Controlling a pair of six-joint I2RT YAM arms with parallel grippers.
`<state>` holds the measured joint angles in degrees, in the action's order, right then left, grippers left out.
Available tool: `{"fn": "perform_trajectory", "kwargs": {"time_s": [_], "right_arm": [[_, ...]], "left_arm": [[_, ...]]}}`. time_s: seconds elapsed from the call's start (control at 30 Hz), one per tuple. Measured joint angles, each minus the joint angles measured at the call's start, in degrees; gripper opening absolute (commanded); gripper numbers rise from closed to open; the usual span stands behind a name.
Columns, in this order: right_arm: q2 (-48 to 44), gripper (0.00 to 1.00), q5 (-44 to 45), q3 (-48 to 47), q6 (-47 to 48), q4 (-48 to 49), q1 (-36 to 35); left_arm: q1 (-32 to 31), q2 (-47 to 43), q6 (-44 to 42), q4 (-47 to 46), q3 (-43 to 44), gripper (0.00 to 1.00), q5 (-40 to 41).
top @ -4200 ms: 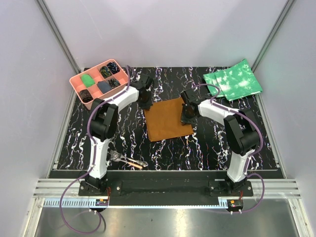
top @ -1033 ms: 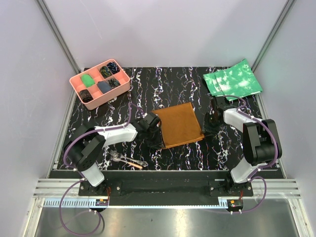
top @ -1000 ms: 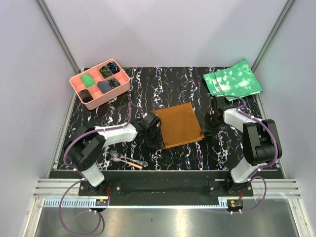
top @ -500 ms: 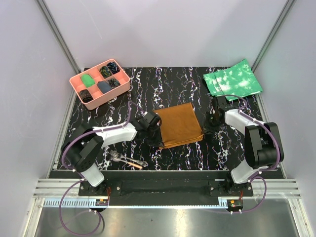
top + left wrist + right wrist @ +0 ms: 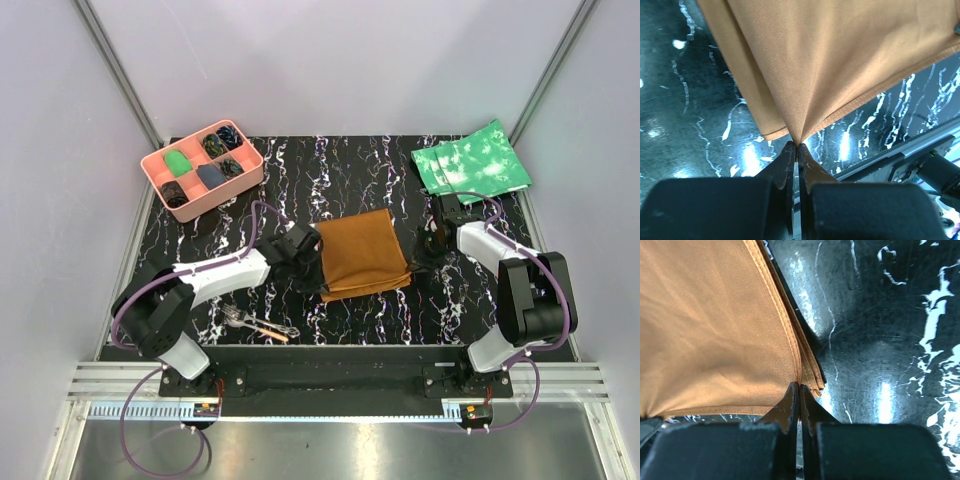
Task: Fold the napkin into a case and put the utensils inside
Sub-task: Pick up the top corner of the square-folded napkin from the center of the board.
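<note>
Pale walls on three sides of a black, white-veined bench (image 5: 350, 170). At centre, a rust-brown napkin (image 5: 362, 252), doubled over, with its near corners drawn up into the fingertips. Open marble all round the cloth. Pink tray (image 5: 214, 196) at 10 o'clock, green cloths (image 5: 472, 160) at 2 o'clock, two utensils (image 5: 258, 324) at 7 o'clock, well apart from the napkin. Left hand (image 5: 797, 147) low at the napkin's 8 o'clock corner, clamped tight on it. Right hand (image 5: 799, 386) low at the 4 o'clock corner, pinched on the layered edge.
</note>
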<state>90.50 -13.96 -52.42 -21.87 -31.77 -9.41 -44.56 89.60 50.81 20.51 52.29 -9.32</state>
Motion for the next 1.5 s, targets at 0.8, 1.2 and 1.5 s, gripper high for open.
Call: {"fn": "perform_trajectory", "kwargs": {"time_s": [0.8,1.2,1.5], "right_arm": [[-3.91,0.48,-0.83,4.31,-3.48,0.63,0.07],[-2.82,0.29,-4.90,6.01,-5.27,2.99,0.07],[-1.40,0.21,-5.16,6.25,-5.22,3.98,0.07]], "left_arm": [[1.03,0.70,-2.75,0.42,-3.19,0.45,3.10],[1.42,0.70,-2.75,-0.83,-3.61,0.46,3.06],[1.79,0.68,-2.78,-0.98,-4.15,0.48,2.84]]}}
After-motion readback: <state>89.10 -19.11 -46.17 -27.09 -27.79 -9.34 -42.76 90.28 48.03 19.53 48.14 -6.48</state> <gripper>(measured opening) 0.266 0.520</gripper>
